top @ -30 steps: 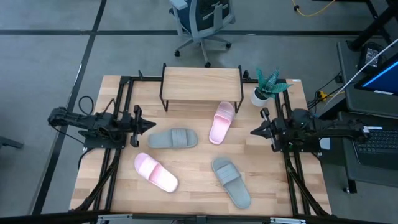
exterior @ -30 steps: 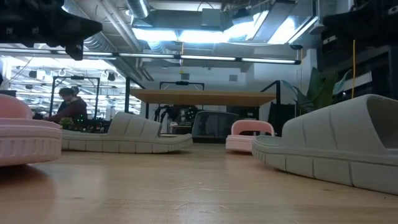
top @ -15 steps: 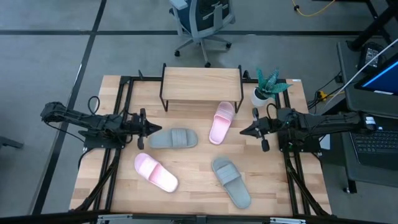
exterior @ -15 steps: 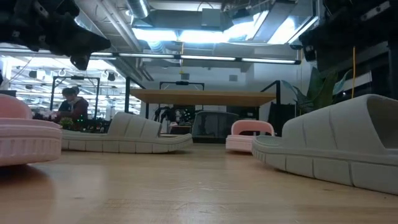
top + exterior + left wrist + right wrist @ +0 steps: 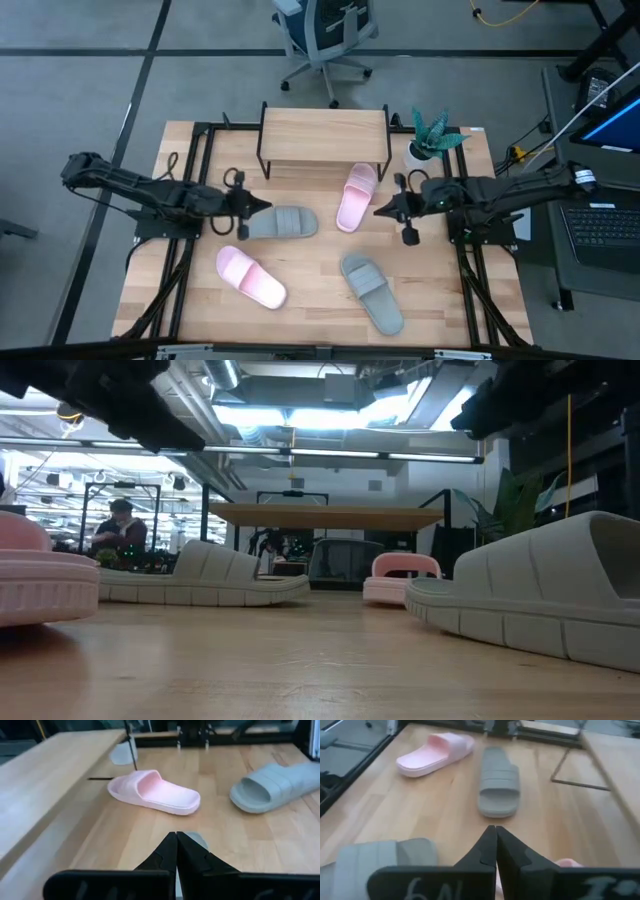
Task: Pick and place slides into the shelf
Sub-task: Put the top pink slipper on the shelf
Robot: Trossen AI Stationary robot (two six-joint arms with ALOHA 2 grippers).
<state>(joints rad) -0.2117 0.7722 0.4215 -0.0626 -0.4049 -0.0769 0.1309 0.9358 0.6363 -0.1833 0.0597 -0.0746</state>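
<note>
1. Wooden table [image 5: 310, 300] carries all four slides; nearest its front edge lie a pale pink slide [image 5: 251, 277] on the left and a grey-green slide [image 5: 371, 292] on the right.
2. Farther in, my left gripper [image 5: 262, 207] has its fingers pressed together and hangs at the left end of the second grey-green slide [image 5: 277, 222], which lies crosswise in the middle of the table.
3. My right gripper [image 5: 381, 210], fingers likewise pressed together, sits just right of the other pale pink slide [image 5: 356, 196]; I cannot tell whether it touches.
4. That pink slide points its far end at the shelf [image 5: 323, 132], right at the shelf's near right leg.
5. Nothing lies on the shelf's light top board, which stands at the far edge of the table.
6. A small potted plant [image 5: 430, 138] stands right of the shelf.
7. Beyond the table an office chair [image 5: 322, 35] stands on the grey floor.
8. Far off on the left in the low view, a person [image 5: 120, 530] bends over a bench.
</note>
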